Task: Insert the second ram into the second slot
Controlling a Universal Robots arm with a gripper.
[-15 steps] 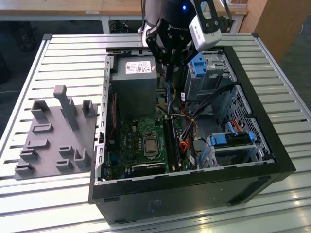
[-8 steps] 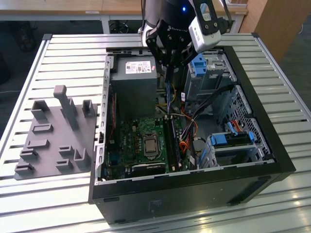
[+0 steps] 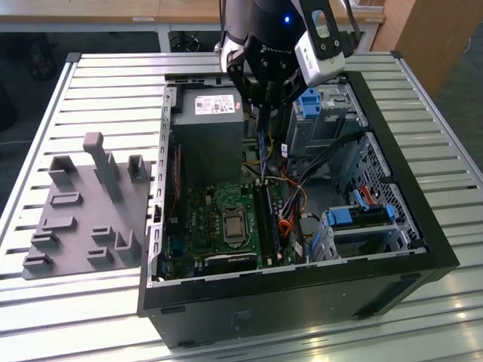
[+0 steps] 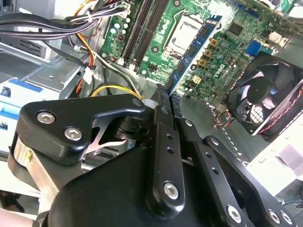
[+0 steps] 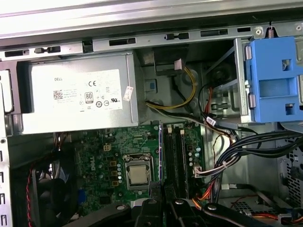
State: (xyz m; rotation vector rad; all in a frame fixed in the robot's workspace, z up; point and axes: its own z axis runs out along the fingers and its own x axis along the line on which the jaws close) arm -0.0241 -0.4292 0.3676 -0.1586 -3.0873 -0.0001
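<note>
You have the second ram (image 3: 262, 154) gripped in the hand (image 3: 260, 105), inside the open computer case (image 3: 302, 302).
Exterior view: the stick hangs upright over the motherboard (image 3: 207, 219). Second wrist view: it juts from the closed fingers (image 4: 163, 123). First wrist view: it's edge-on beside the memory slots (image 5: 176, 151).

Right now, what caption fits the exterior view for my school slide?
The claw holds the second ram upright over the motherboard inside the open computer case.
</note>
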